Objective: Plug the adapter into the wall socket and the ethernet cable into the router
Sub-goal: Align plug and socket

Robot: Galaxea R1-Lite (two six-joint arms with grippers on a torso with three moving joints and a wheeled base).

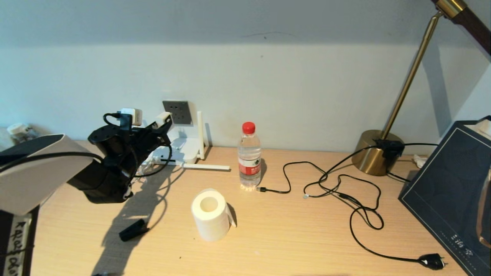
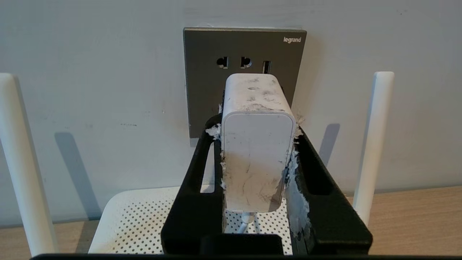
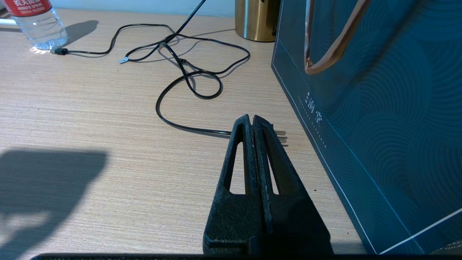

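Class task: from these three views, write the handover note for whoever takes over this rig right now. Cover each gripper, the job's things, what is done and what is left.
Left gripper: shut on the adapter, held up just in front of the wall socket; whether it is seated cannot be told.
Right gripper: shut, empty, low over the desk beside the blue bag.
Router: on the desk under the socket, antennas up.
Ethernet cable: on the desk in front of the left arm, not in the router.
Done: adapter picked up and brought to the socket.
Left: push adapter in, then plug the ethernet cable into the router.

"legrand" on wall socket [image 2: 245, 72], Chinese characters on bag [image 3: 379, 108]
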